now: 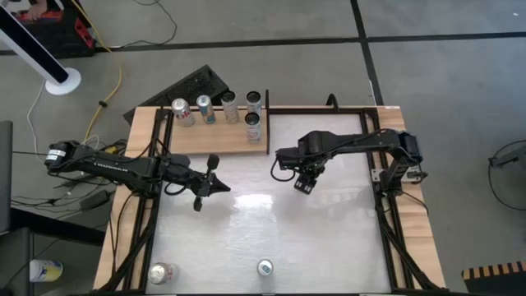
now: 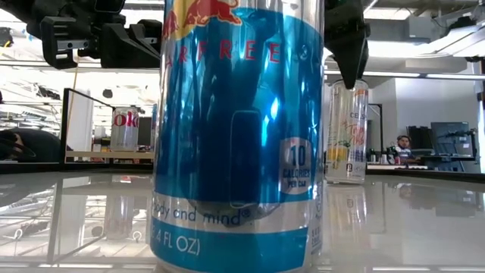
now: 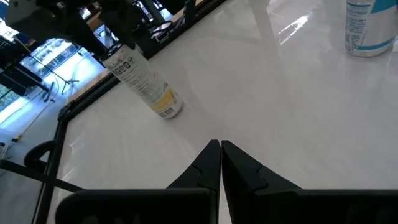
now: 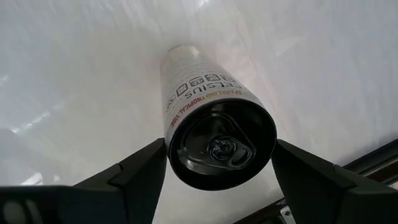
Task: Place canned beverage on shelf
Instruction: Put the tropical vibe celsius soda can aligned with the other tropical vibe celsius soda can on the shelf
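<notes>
A tall white Celsius can (image 4: pixel 199 93) stands upright on its base on the white tabletop (image 1: pixel 246 238), right of centre. My right gripper (image 4: pixel 221 155) points down over it, open, one finger on each side of the can's dark top (image 4: pixel 221 146). The low view shows the same can (image 2: pixel 346 136) with a dark finger at its top. The shelf (image 1: pixel 218 140), a pale wooden board at the far edge, carries several upright cans. My left gripper (image 3: pixel 219 146) is shut on nothing and hovers left of centre (image 1: pixel 223 187). My right gripper comes at the can from above, its fingers (image 4: pixel 146 165) beside the top rim (image 4: pixel 169 152) on two opposite sides. I cannot tell whether they touch the rim. The can stands upright on the table.
A blue Red Bull can (image 1: pixel 265 267) stands at the near edge, right in front of the low camera (image 2: pixel 239 136). A red can (image 1: pixel 162 273) sits at the near left corner. Black frame rails (image 1: pixel 386 222) run along the table's sides.
</notes>
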